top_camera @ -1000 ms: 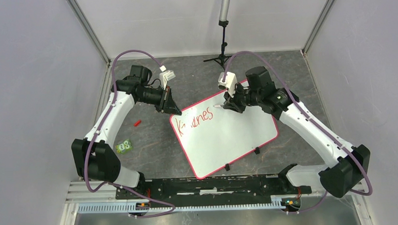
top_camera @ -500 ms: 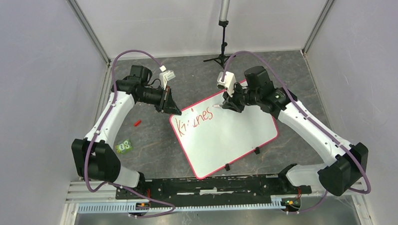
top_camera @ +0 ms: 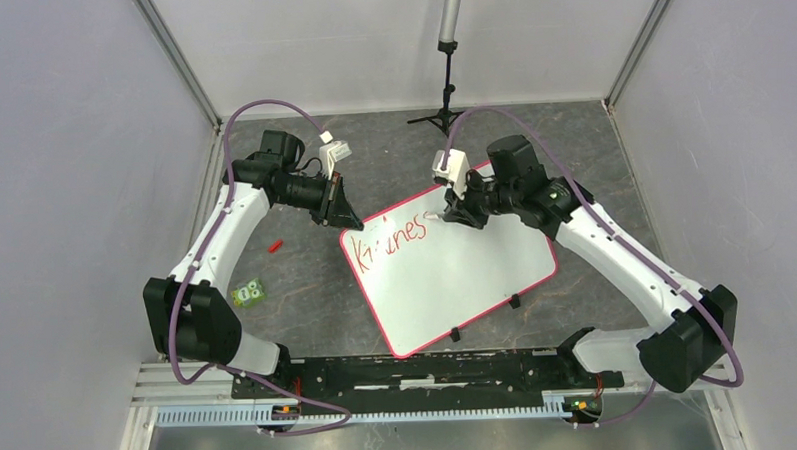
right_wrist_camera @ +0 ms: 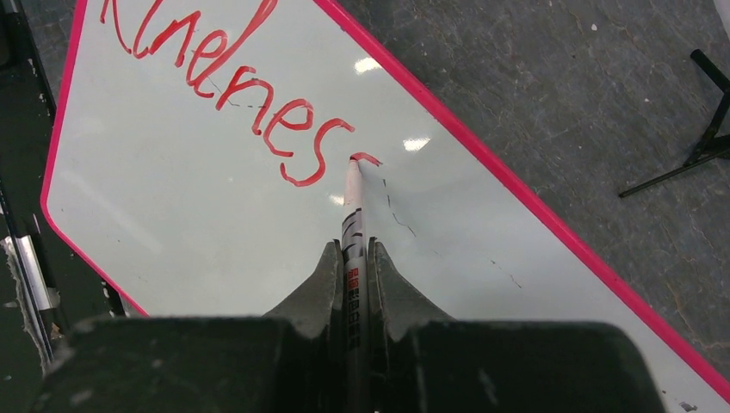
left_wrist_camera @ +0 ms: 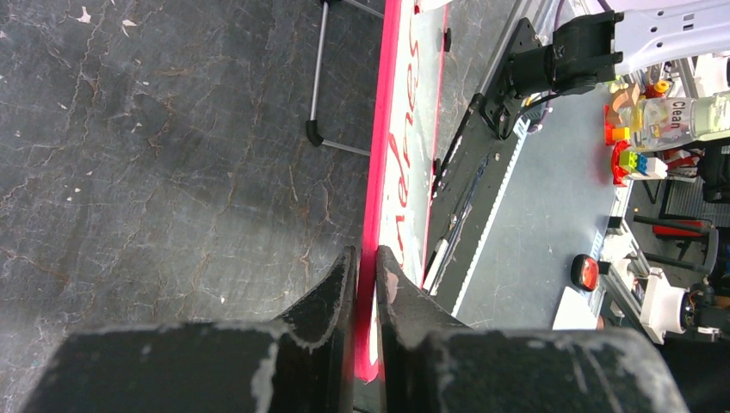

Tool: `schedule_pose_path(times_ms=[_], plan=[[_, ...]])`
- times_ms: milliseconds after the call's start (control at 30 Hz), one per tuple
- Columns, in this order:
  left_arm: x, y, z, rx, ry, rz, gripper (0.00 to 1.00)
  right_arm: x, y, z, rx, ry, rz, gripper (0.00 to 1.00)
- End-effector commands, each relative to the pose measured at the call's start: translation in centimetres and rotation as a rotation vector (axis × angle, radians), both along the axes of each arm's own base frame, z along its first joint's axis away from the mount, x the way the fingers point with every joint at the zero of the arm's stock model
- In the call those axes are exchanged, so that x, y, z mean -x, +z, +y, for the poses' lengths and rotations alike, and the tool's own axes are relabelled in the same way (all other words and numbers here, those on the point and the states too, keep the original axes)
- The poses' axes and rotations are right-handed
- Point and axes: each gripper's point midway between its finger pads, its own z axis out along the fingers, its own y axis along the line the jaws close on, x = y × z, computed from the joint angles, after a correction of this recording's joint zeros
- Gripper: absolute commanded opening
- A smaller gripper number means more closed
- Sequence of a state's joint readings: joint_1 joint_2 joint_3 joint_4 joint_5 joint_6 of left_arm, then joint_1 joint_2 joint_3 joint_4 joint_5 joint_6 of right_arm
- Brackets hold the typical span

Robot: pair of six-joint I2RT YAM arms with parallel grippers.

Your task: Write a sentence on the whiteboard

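The whiteboard [top_camera: 456, 273] lies tilted on the dark table, white with a red-pink rim. Red marker letters of the sentence [top_camera: 390, 241] run along its upper left part, and in the right wrist view the sentence [right_wrist_camera: 250, 95] ends in a short fresh stroke. My left gripper [top_camera: 338, 215] is shut on the board's top-left rim, which shows as the whiteboard's pink edge [left_wrist_camera: 382, 129] between the jaws [left_wrist_camera: 367, 267]. My right gripper [right_wrist_camera: 353, 254] is shut on a white marker [right_wrist_camera: 353, 206] whose tip touches the board. From above, that right gripper [top_camera: 450, 213] is over the board's upper edge.
A small red cap [top_camera: 273, 245] and a green block [top_camera: 247, 292] lie on the table left of the board. A black tripod stand [top_camera: 448, 83] rises at the back. Two black clips [top_camera: 514, 302] sit on the board's near edge. Grey walls enclose the table.
The right gripper and marker have shifted slightly left and back along the board's top edge, adding a short red stroke after the last letter. The left arm has not moved.
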State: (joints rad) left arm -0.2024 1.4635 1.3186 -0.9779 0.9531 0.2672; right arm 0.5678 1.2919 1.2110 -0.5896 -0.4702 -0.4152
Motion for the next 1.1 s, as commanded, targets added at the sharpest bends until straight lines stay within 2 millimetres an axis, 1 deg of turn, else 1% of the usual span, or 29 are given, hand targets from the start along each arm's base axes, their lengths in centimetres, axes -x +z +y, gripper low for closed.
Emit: schedule_pose_path(times_ms=[0, 300, 467, 567, 700, 800, 933, 1000, 1067], plan=[[-0.2, 0.3, -0.2, 0.010, -0.002, -0.014, 0.02, 0.7, -0.4, -0.7, 0.028, 0.020, -0.024, 0.00], [-0.2, 0.3, -0.2, 0.010, -0.002, -0.014, 0.02, 0.5, -0.8, -2.0, 0.085, -0.009, -0.054, 0.00], [-0.2, 0.3, -0.2, 0.009, -0.001, -0.015, 0.02, 0.9, -1.4, -2.5, 0.109, -0.013, -0.045, 0.00], [-0.2, 0.3, -0.2, 0.008, 0.001, -0.015, 0.02, 1.5, -1.9, -2.4, 0.102, 0.004, -0.021, 0.00], [-0.3, 0.3, -0.2, 0.008, -0.001, -0.016, 0.02, 2.5, -2.2, -1.5, 0.072, 0.050, 0.025, 0.00], [-0.3, 0.2, -0.2, 0.005, -0.002, -0.016, 0.02, 2.9, -1.6, -0.7, 0.040, 0.076, 0.030, 0.00], [-0.4, 0.1, -0.2, 0.002, 0.000, -0.015, 0.02, 3.7, 0.2, 0.9, -0.025, 0.140, 0.052, 0.00], [-0.5, 0.1, -0.2, -0.001, 0.000, -0.017, 0.02, 4.1, 1.2, 1.3, -0.047, 0.167, 0.060, 0.00], [-0.6, 0.0, -0.2, -0.004, 0.000, -0.018, 0.03, 4.1, 1.8, 1.3, -0.050, 0.177, 0.042, 0.00]])
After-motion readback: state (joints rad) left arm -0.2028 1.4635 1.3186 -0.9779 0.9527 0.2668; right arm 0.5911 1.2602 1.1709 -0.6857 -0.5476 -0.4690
